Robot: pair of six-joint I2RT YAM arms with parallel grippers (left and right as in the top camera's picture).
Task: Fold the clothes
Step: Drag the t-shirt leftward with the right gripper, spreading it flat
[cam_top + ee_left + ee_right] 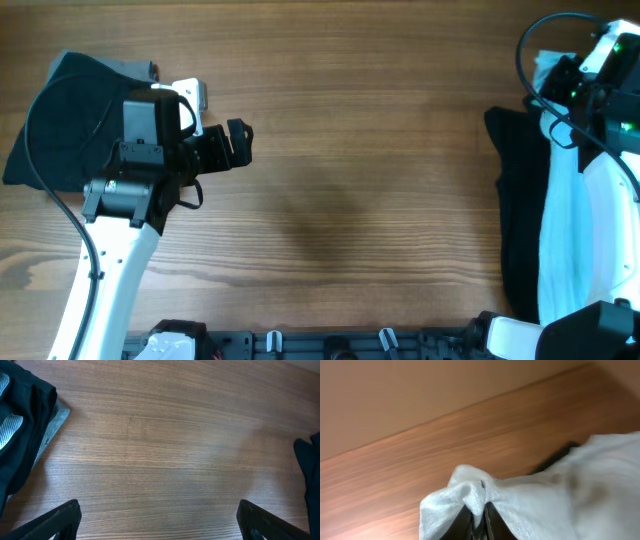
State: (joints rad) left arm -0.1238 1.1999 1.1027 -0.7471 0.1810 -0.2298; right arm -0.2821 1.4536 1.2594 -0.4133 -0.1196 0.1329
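Evidently a folded pile already lies at the left; my right gripper (479,510) pinches the pale T-shirt (555,250) at the right edge, while my left gripper (238,143) stands wide open, empty.

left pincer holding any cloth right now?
No. In the left wrist view the left pincer is open, only the wooden table shows between its fingers, and the black garment lies off to the side.

Overhead looks straight down; both wrist views share the table (350,150) close up, the right perhaps tilted.
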